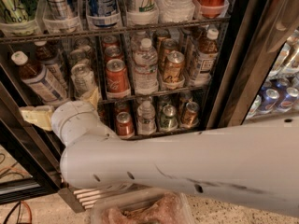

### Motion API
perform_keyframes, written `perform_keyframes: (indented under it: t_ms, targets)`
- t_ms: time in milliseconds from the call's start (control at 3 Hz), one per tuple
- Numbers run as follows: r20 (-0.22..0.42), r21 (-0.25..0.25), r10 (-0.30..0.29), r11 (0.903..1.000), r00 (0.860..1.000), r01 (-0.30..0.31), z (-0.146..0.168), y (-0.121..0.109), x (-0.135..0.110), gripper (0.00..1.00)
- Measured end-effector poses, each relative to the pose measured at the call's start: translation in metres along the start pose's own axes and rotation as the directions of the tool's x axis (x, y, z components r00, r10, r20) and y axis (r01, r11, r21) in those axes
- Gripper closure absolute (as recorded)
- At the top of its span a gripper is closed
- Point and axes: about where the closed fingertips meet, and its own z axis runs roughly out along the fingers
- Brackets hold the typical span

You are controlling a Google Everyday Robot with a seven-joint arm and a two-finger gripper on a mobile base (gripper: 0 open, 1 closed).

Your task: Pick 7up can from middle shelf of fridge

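Cream jaws gape just below one 7up can [84,78].

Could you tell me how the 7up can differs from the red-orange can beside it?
The 7up can is pale and silvery; the red-orange can is vivid red. The 7up can stands left, just above the tool; the red-orange can stands right, farther from it. Both are upright, similar-sized cans.

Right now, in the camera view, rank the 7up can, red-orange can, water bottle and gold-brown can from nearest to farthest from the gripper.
The gripper sits open at lower left.
1. 7up can, just above it, left lane.
2. red-orange can, next lane right.
3. water bottle, centre lane.
4. gold-brown can, farthest right.
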Motion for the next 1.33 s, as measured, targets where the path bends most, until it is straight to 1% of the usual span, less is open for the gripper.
perform_keyframes:
  t_ms: [333, 667, 1000, 1333]
  targets:
    - [-0.037, 0.072, -0.065, 0.9951, 0.997, 0.068, 0.002, -0.015, 0.011, 0.01]
    - [-0.052, 0.133, -0.089, 0.9865, 0.995, 0.095, -0.001, -0.030, 0.017, 0.05]
    - [-0.053, 0.165, -0.092, 0.9812, 0.994, 0.100, -0.001, -0.040, 0.020, 0.10]
    - [-0.043, 0.161, -0.092, 0.9822, 0.995, 0.098, 0.008, -0.041, 0.018, 0.13]
